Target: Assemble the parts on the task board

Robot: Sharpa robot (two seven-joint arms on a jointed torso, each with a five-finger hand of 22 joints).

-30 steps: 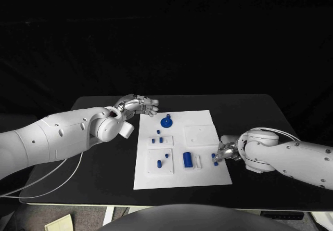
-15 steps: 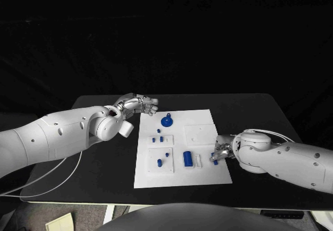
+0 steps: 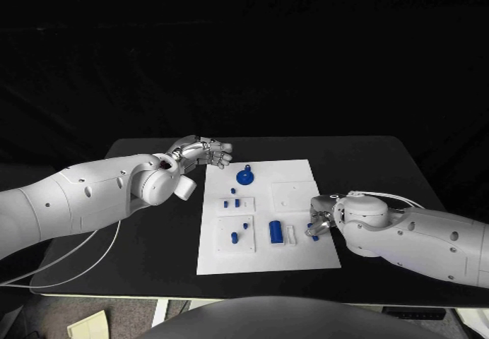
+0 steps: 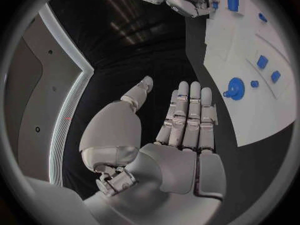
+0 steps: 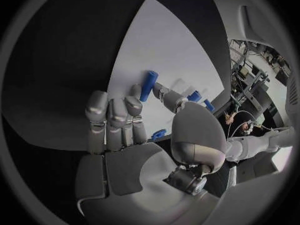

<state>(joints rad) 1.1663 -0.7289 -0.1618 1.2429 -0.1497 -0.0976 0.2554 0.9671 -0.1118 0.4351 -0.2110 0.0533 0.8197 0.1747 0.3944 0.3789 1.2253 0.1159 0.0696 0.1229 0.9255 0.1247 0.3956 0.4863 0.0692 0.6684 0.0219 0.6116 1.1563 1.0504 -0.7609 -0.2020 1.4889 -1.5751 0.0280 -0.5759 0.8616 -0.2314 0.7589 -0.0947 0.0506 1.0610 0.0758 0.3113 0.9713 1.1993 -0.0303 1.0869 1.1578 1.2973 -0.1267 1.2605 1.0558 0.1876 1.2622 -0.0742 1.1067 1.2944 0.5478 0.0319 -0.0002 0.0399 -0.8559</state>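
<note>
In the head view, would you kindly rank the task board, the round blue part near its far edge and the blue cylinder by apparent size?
Largest to smallest:
1. task board
2. and 3. unsure: blue cylinder and round blue part look much alike.

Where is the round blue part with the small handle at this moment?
In the head view, the round blue part lies on the far end of the task board, nearest the left hand, which hovers open beside the board's far left corner.

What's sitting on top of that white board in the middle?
On the task board lie small blue parts: a round one, a cylinder, smaller pieces. The right hand pinches a blue piece, covering the board beneath.
</note>
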